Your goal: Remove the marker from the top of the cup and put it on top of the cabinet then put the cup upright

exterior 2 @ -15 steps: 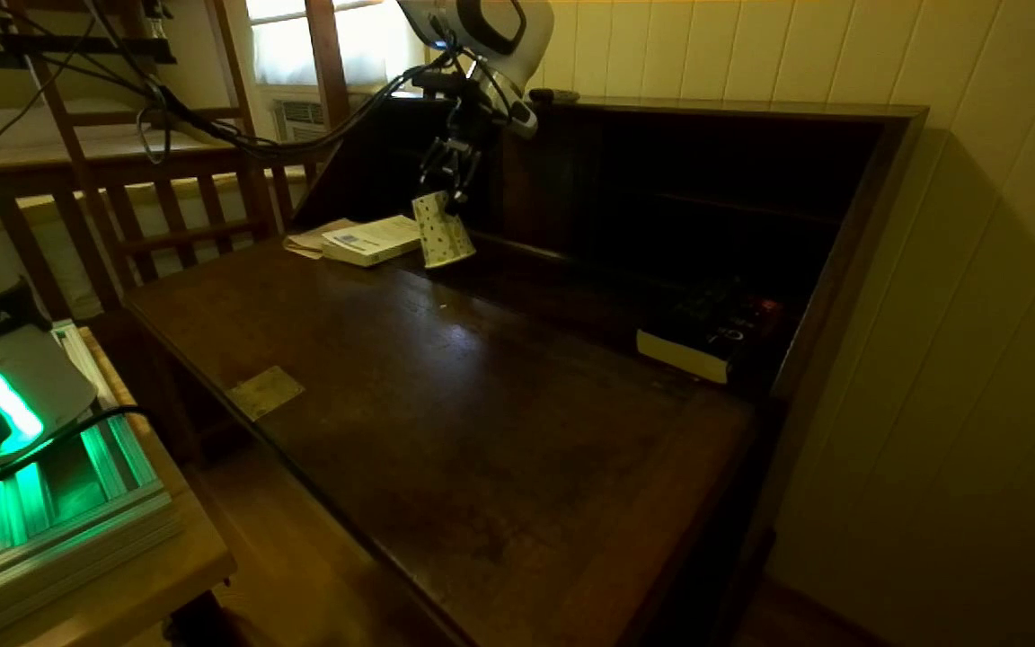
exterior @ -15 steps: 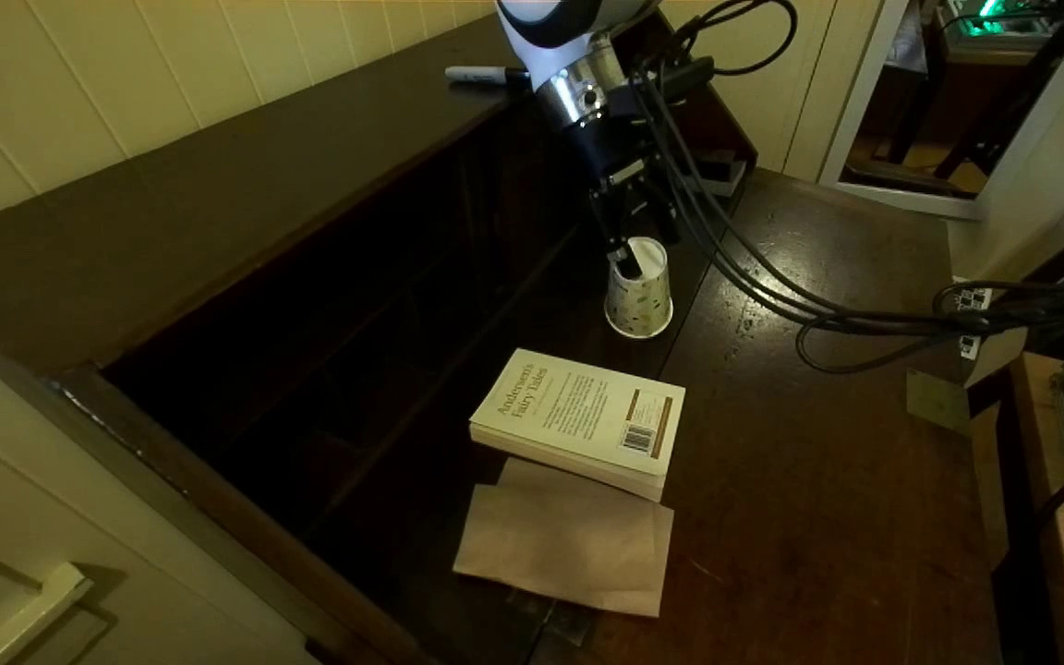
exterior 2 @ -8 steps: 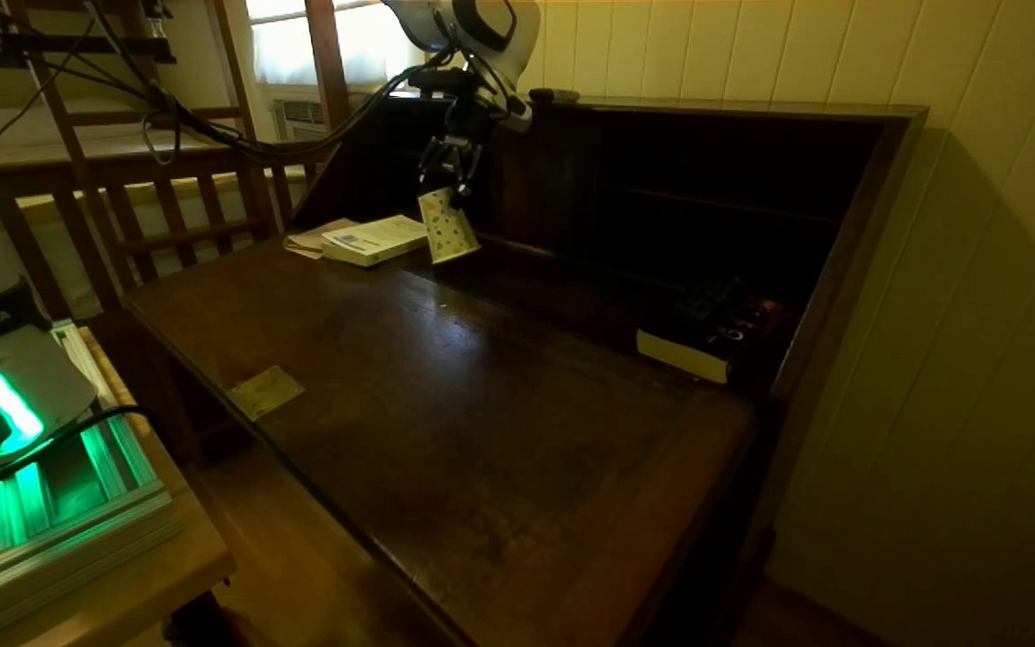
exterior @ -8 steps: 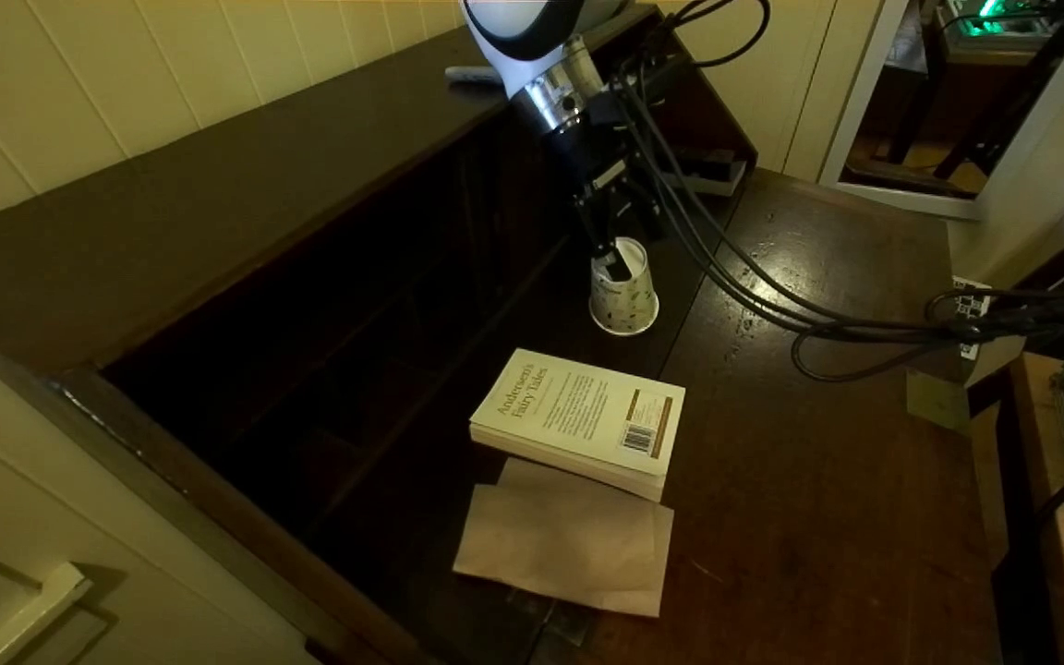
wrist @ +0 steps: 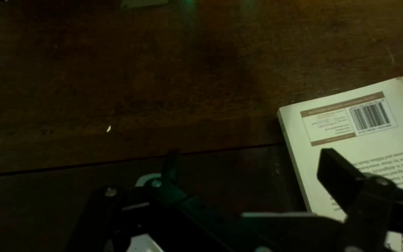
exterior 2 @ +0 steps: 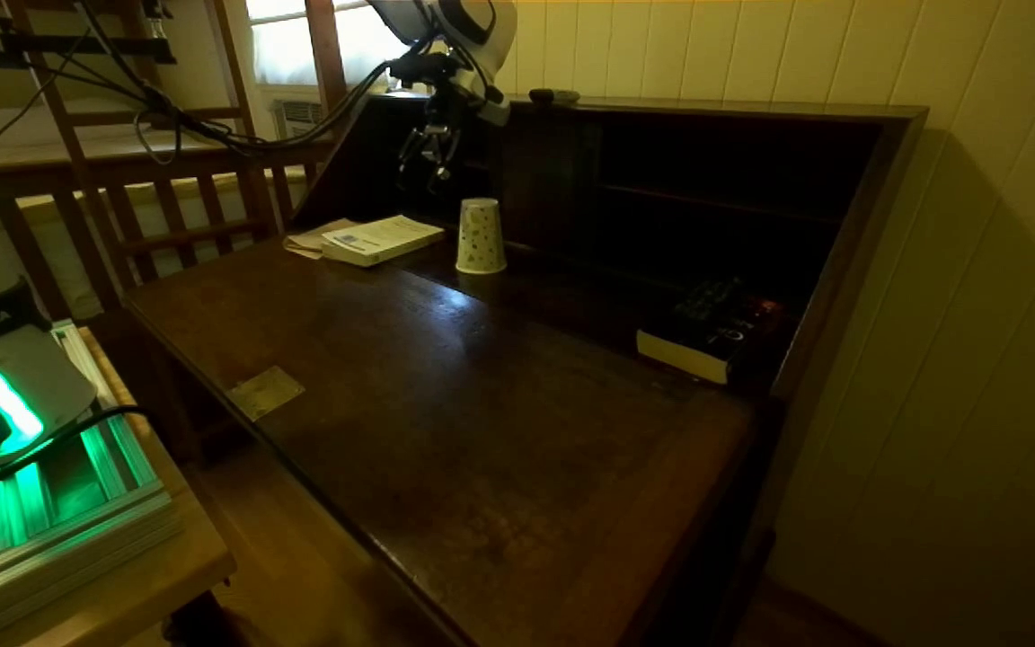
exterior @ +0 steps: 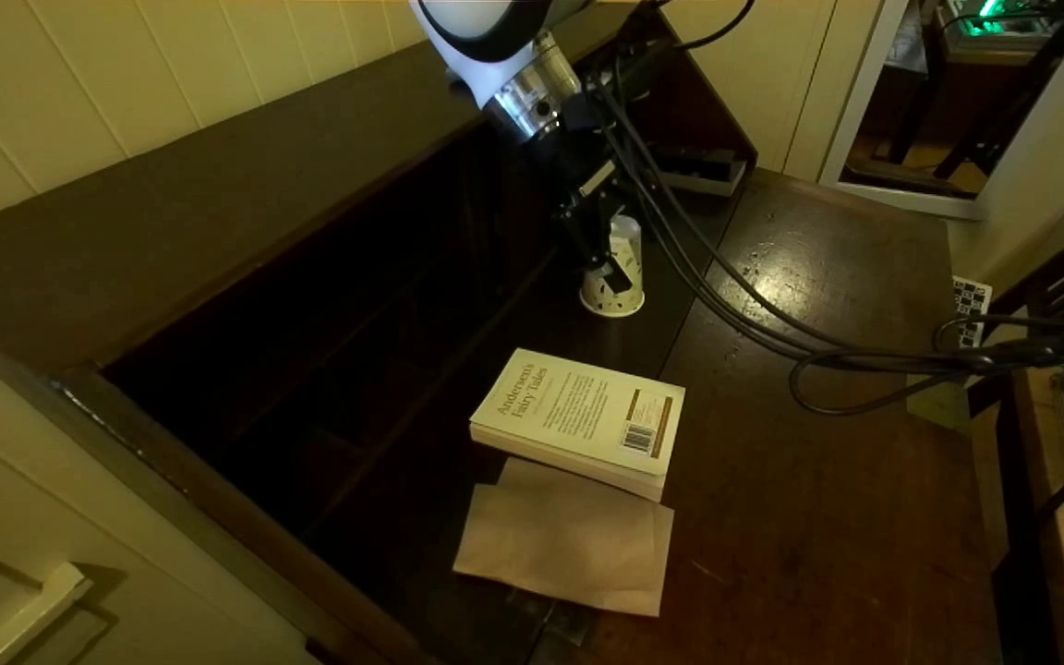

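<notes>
A small white tapered paper-like cup with dark flecked print stood near the rear edge of the dark brown wooden counter, resting straight on its wider rim with the narrower end up. The black two-fingered gripper hung above that rear edge with its jaws spread well apart; in the wrist view dark wood showed between the fingers, and in an exterior view a gap separated them from the cup. A short dark pen-like marker lay on the flat top of the long dark brown wooden cabinet with shelf compartments, which rose along the counter's rear edge. A thick cream paperback book lay flat between the cup and the rear corner at one end, with folded tan paper just beside it, closer to that corner. By the opposite rear corner lay a thick dark-covered book with pale page edges. A flat brass-coloured plate sat at the counter's front edge, well apart from the cup. A rounded white robot arm extended over the rear edge, and black cables looped from it toward the front edge.
</notes>
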Robot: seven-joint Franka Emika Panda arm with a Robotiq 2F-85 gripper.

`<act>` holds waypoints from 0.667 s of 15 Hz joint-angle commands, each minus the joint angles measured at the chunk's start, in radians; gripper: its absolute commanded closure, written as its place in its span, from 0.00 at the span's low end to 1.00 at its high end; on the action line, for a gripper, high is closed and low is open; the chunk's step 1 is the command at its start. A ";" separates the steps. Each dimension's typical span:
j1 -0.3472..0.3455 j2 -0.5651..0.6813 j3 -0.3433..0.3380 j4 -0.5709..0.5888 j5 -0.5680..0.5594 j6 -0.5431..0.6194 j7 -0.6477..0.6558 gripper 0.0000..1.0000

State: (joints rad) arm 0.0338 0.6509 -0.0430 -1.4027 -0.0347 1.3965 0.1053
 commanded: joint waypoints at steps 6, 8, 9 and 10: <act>-0.030 -0.014 -0.004 0.014 -0.019 0.119 -0.030 0.00; -0.037 -0.018 -0.001 0.000 -0.026 0.144 -0.060 0.00; -0.042 -0.016 0.003 -0.007 -0.032 0.166 -0.093 0.00; -0.045 -0.018 0.005 -0.015 -0.029 0.180 -0.111 0.00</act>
State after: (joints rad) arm 0.0021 0.6522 -0.0515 -1.4035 -0.0363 1.5049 0.0661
